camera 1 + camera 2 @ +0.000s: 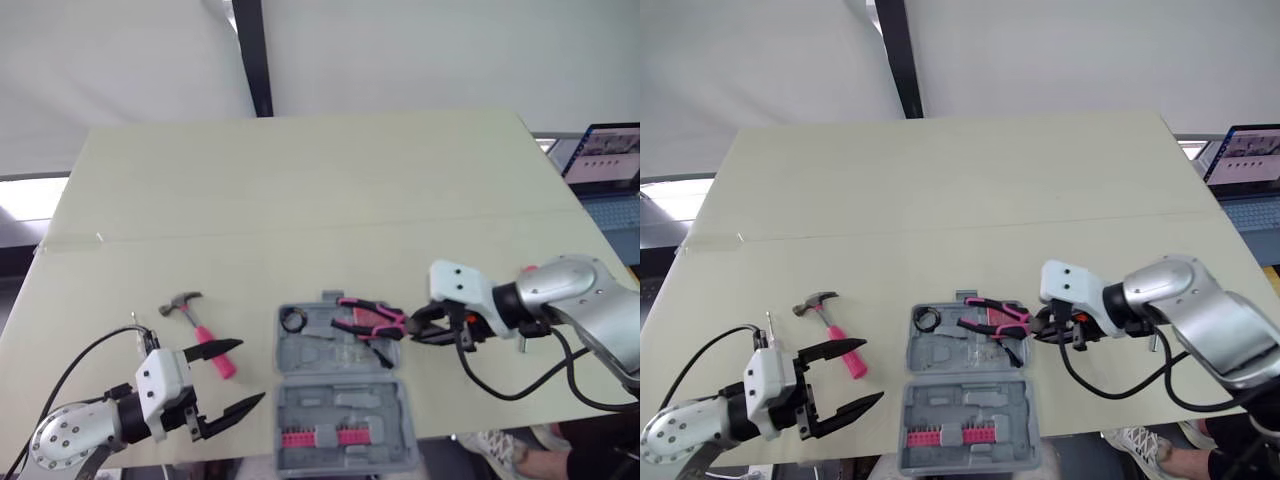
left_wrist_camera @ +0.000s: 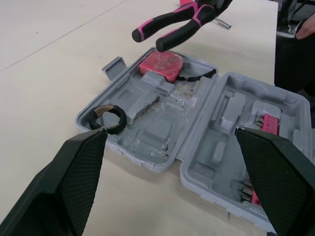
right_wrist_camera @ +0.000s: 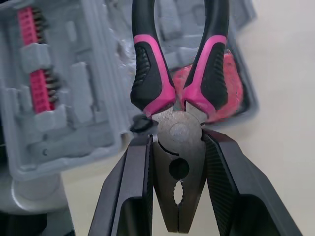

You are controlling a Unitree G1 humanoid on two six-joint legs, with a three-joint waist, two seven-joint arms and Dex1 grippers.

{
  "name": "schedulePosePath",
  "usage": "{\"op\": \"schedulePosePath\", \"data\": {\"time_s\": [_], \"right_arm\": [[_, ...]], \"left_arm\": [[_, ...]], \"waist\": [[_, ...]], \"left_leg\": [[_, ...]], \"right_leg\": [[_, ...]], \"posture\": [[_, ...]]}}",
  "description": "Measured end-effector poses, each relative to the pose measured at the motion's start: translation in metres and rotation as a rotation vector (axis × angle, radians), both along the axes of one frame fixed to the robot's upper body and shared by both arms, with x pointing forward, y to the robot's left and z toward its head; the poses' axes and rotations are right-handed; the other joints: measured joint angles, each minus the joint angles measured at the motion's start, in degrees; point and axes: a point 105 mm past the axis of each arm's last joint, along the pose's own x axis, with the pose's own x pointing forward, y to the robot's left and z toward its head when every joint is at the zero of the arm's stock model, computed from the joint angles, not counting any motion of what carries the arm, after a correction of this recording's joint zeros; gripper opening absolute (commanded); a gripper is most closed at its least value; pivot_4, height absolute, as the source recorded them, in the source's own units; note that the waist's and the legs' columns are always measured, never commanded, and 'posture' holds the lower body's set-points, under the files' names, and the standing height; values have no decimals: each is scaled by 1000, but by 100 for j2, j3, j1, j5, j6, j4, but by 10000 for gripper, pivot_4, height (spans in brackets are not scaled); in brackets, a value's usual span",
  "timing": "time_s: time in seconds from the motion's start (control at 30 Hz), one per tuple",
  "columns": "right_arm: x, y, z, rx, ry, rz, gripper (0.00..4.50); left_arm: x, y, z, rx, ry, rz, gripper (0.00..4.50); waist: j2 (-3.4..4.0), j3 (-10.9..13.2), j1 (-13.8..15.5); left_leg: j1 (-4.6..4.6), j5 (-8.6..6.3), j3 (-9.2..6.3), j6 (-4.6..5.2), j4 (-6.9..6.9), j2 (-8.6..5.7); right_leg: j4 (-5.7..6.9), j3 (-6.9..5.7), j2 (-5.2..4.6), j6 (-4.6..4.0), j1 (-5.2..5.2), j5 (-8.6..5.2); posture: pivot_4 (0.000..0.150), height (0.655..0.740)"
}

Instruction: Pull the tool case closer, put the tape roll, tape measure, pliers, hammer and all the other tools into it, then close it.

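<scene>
Pink-and-black-handled steel pliers (image 1: 368,322) pinched at the head by the right gripper (image 1: 425,325), handles poised over the open grey plastic tool case (image 1: 340,405) above the red tape measure (image 2: 161,65), likely for seating; left gripper (image 1: 250,370) spread beside the pink-handled hammer (image 1: 200,320).

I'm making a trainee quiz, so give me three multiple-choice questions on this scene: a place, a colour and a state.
1. Where is the hammer relative to the tool case? A) inside it B) on the table, to its left C) on the table, to its right
2. What colours are the pliers' handles? A) pink and black B) yellow C) blue
3. The right tool is: A) open and empty B) shut on the pliers C) shut on the hammer
Answers: 1 B, it lies beside the case. 2 A, both colours show on the grips. 3 B, its fingers clamp the pliers' head.
</scene>
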Motion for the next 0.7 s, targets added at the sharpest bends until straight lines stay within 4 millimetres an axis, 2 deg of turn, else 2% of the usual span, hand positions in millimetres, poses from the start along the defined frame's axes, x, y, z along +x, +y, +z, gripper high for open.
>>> {"op": "schedulePosePath", "data": {"time_s": [0.27, 0.47, 0.7], "right_arm": [[-1, 37, -7, -90, 3, 142, 9631], [-4, 52, -18, -134, 9, 201, 9631], [6, 65, -34, -165, 11, 206, 9631]], "left_arm": [[-13, 23, -7, 6, 24, 123, 45000], [-19, 26, -10, -8, 28, 149, 45000], [-19, 26, -10, -6, 22, 147, 45000]], "waist": [[-11, 6, -26], [-16, 9, -5], [-17, 8, -36]], "left_leg": [[-1, 0, 0, -1, 0, 2], [-5, 0, -3, -1, 6, 1], [-5, 0, -2, -1, 4, 2]], "right_leg": [[2, -1, 1, 0, -4, 0], [5, -3, 0, 0, -5, 0], [7, -4, 1, -1, -8, 0]], "posture": [[1500, 7400], [1500, 7400], [1500, 7400]]}}
